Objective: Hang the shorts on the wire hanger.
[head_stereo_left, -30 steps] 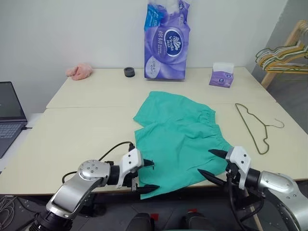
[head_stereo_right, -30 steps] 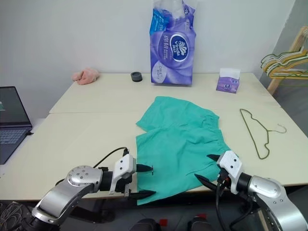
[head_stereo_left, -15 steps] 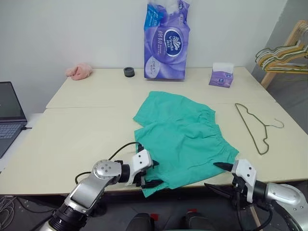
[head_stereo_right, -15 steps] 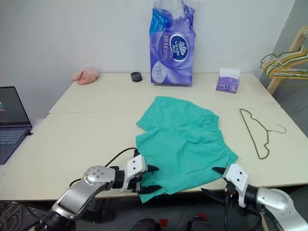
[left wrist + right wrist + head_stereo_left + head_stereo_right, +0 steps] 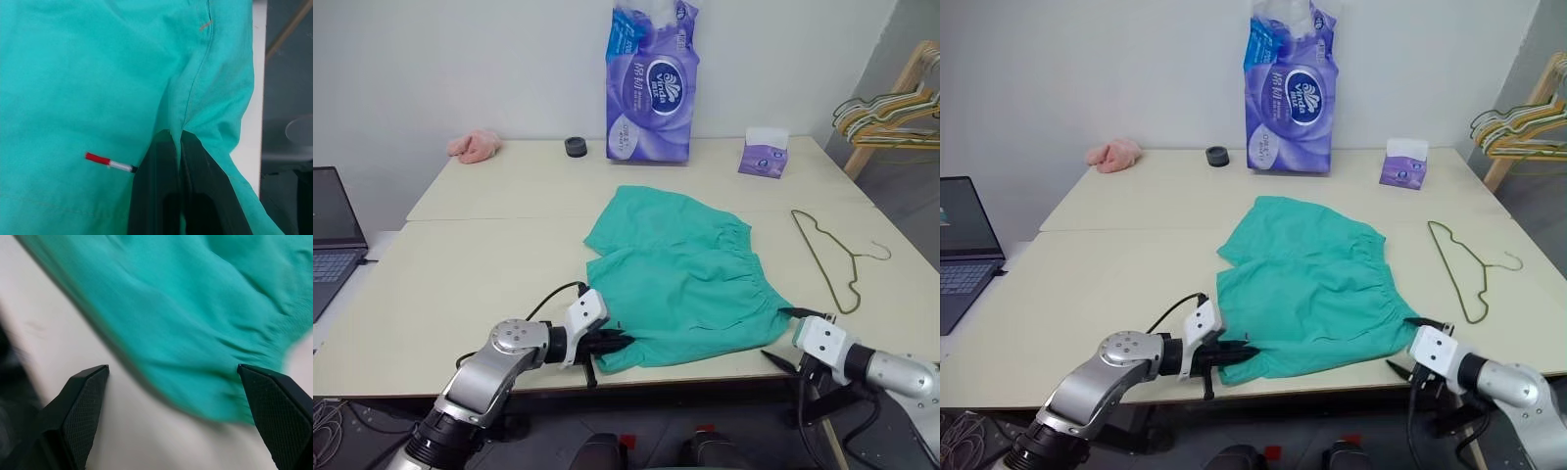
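Observation:
The teal-green shorts (image 5: 680,279) lie flat in the middle of the table, waistband toward the right. My left gripper (image 5: 612,343) is shut on the shorts' near hem at the front table edge. In the left wrist view the cloth (image 5: 122,73) is pinched between the closed fingertips (image 5: 164,147), beside a small red-and-white mark (image 5: 108,163). My right gripper (image 5: 786,336) stands open by the near waistband corner at the front edge. Seen from the right wrist, its fingers (image 5: 83,401) stand wide apart around the gathered waistband (image 5: 215,362) without touching it. The wire hanger (image 5: 827,259) lies flat, right of the shorts.
A tall purple tissue pack (image 5: 651,83), a small tissue box (image 5: 764,155), a black ring (image 5: 576,147) and a pink cloth lump (image 5: 475,145) stand along the far edge. A laptop (image 5: 333,235) sits off the left side. Coloured hangers (image 5: 891,108) hang on a wooden rack at right.
My left gripper closed on the shorts' near hem, gathering the overhanging cloth up to the table edge. My right gripper swung rightward and down, off the shorts to beside the waistband corner, still open.

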